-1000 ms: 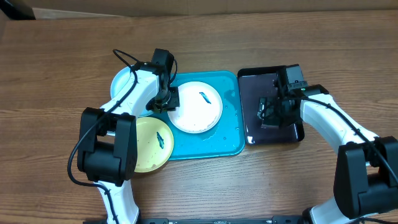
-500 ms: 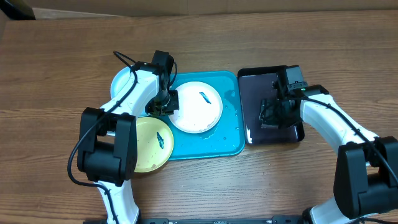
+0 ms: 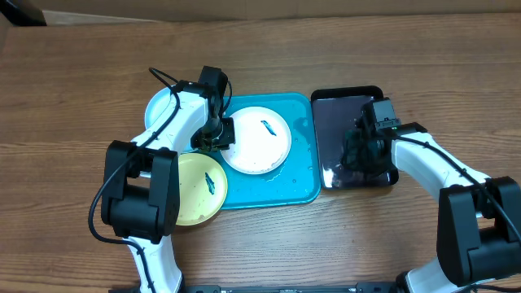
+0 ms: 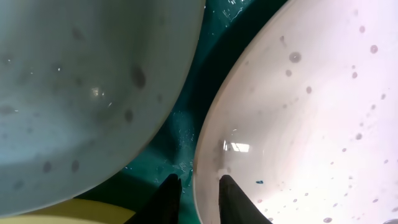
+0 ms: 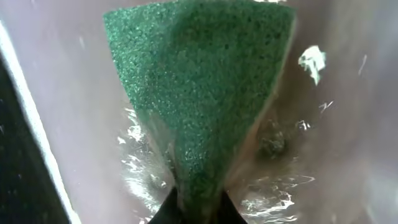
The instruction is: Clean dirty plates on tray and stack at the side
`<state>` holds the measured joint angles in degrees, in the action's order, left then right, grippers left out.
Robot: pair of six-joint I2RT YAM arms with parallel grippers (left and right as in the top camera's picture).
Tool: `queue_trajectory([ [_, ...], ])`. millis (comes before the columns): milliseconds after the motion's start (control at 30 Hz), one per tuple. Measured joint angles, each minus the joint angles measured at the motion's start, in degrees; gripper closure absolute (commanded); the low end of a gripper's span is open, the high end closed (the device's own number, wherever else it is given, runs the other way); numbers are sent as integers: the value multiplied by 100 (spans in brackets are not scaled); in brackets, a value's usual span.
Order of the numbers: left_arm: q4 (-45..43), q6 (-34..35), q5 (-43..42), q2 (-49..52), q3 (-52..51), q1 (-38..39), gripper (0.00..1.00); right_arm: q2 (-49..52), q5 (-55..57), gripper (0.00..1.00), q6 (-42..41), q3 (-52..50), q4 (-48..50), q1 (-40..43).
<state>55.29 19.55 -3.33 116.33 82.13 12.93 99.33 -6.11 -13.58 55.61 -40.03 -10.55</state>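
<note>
The teal tray (image 3: 303, 175) lies mid-table with the white plate (image 3: 256, 145) on it, a dark-blue smear near its top. Left of it, the light blue plate (image 3: 160, 110) overlaps the tray's edge, and the pale yellow plate (image 3: 194, 191) sits at the front left corner. My left gripper (image 3: 213, 138) stands at the white plate's left rim. In the left wrist view the left gripper (image 4: 199, 182) straddles the rim of the white plate (image 4: 298, 112), one finger inside, one over the teal tray (image 4: 186, 118). My right gripper (image 5: 199, 196) is shut on a green sponge (image 5: 199, 81).
A black tray (image 3: 334, 106), wet and shiny, stands right of the teal tray, with my right gripper (image 3: 358, 150) low over it. Bare wooden table (image 3: 73, 73) surrounds both trays. A cable loops off the left arm near the light blue plate.
My right gripper has closed on the green sponge and shifted slightly toward the black tray's front. The left gripper has stayed at the white plate's rim.
</note>
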Motion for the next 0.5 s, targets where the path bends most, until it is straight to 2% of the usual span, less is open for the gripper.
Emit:
queue_trajectory([
  [67, -2, 0, -7, 0, 0, 0, 74, 0, -50, 45, -9, 186, -396, 2],
  [133, -2, 0, -9, 0, 0, 0, 73, 0, -98, 31, -2, 479, -741, 2],
  [233, -4, -2, -9, 0, 0, 0, 72, 0, -138, 25, -7, 1025, -962, 2],
  [333, -4, 0, -9, 0, 0, 0, 71, -4, -142, 26, 11, 1305, -944, 2],
  [500, -4, -2, -9, 0, 0, 0, 69, -4, 11, 28, 7, 1220, -933, 2],
])
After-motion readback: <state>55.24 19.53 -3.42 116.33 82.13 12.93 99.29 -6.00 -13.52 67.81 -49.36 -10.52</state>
